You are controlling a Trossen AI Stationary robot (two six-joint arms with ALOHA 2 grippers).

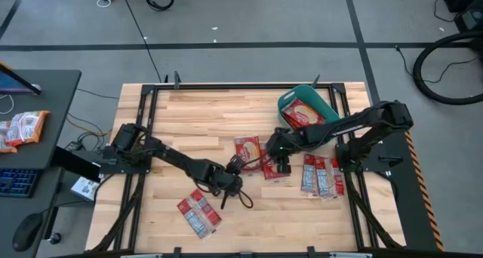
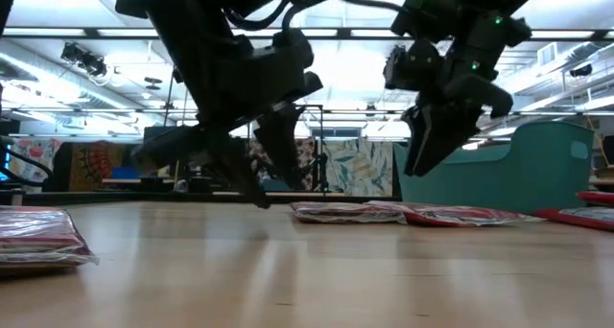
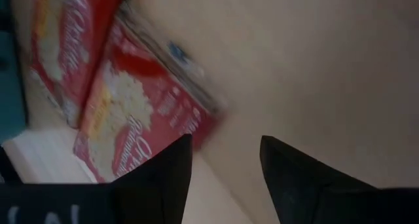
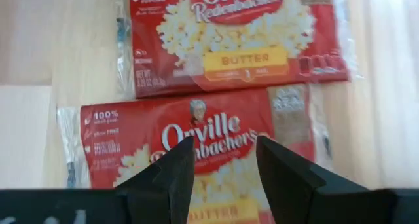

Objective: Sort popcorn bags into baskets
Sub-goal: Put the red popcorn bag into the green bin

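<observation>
Both spread: left end effector (image 1: 240, 184) over bare wood, right end effector (image 1: 281, 166) seemingly above a popcorn bag (image 4: 196, 152).

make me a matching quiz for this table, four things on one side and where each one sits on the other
Things:
1. basket
2. left end effector
3. right end effector
4. packets nearest the table's front edge

Places:
A. open above packets near the table's middle
B. far right part of the table, packets inside
C. front left part of the table
D. open over bare wood, between the front-left packets and the middle ones

Pairs: 1-B, 2-D, 3-A, 4-C
</observation>
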